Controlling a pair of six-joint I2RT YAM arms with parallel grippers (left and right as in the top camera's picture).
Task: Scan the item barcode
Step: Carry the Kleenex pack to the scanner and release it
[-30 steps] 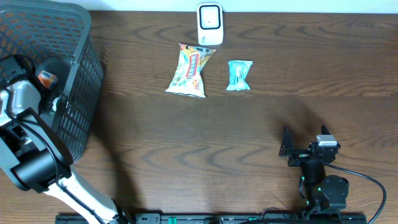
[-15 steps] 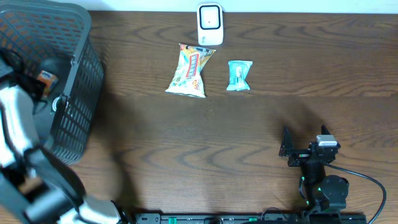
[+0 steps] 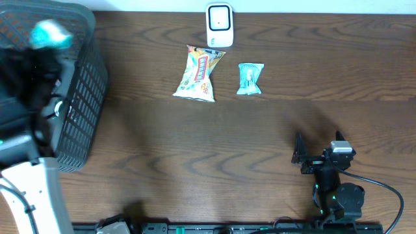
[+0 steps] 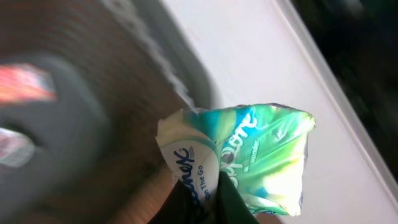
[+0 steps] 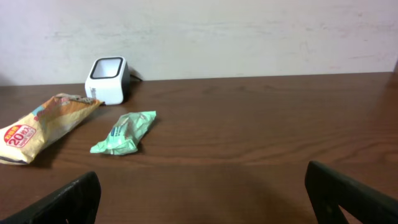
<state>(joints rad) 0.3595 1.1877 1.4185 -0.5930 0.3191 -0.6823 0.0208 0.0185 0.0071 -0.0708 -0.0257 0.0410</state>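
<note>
Packet point(image 4: 249, 155), teal, pinched in left end effector point(image 4: 210, 202), above basket point(image 3: 81, 110); right end effector point(image 5: 205, 196) wide

Glossy plastic packet point(image 4: 249, 155), dark plastic mesh basket point(image 3: 84, 97), grained wooden table point(image 3: 227, 143)

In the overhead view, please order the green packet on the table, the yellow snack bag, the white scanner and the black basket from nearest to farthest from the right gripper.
From the right gripper:
1. green packet, ahead, slightly left.
2. yellow snack bag, further left.
3. white scanner, table's far edge.
4. black basket, far left.
</note>
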